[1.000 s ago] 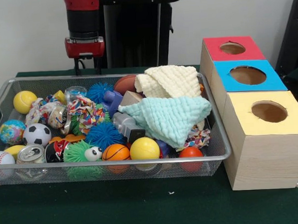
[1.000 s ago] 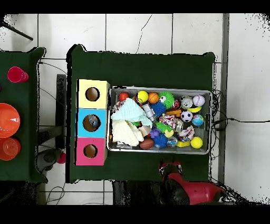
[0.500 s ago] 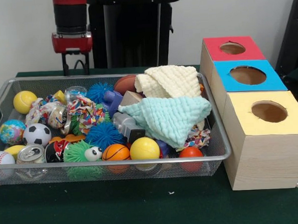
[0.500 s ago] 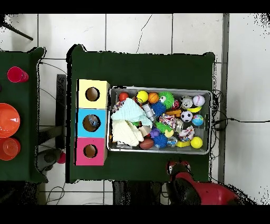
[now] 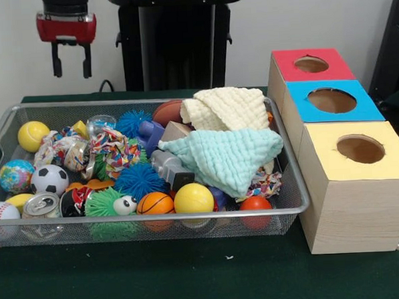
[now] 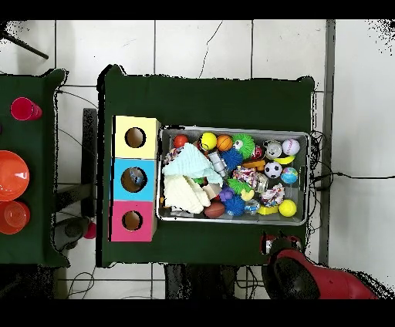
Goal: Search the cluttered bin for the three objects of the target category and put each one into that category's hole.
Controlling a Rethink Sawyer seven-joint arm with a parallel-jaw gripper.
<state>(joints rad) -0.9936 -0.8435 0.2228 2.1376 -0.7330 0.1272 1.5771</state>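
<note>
Claw (image 5: 72,68) raised high, its two black fingers (image 5: 57,66) hanging spread apart with nothing between them, beyond the far rim of the wire-mesh bin (image 5: 149,219) near that bin's yellow-ball corner. Directly below and nearer the camera: a yellow ball (image 5: 33,135) in the bin's corner, then a globe-printed ball (image 5: 15,175), a soccer ball (image 5: 49,179), a baseball (image 5: 2,212) and a drink can (image 5: 41,206) along the near rim. Further off to the side of the claw, amid the clutter: a rope knot toy (image 5: 116,151), two blue spiky balls (image 5: 138,180), a green spiky toy with eyes (image 5: 110,202), a small basketball (image 5: 155,203), a yellow ball at the front rim (image 5: 193,199) and a small red-orange ball (image 5: 255,203). Beyond those, a mint cloth (image 5: 227,157) and a cream cloth (image 5: 227,108) draped over the heap, well apart from the claw. Farthest from the claw, outside the bin's other end, a row of three wooden boxes with round holes: red-topped (image 5: 312,64), blue-topped (image 5: 332,101), yellow-topped (image 5: 358,149). In the overhead view, claw (image 6: 275,244) over the green table (image 6: 208,100), just off the bin's edge.
</note>
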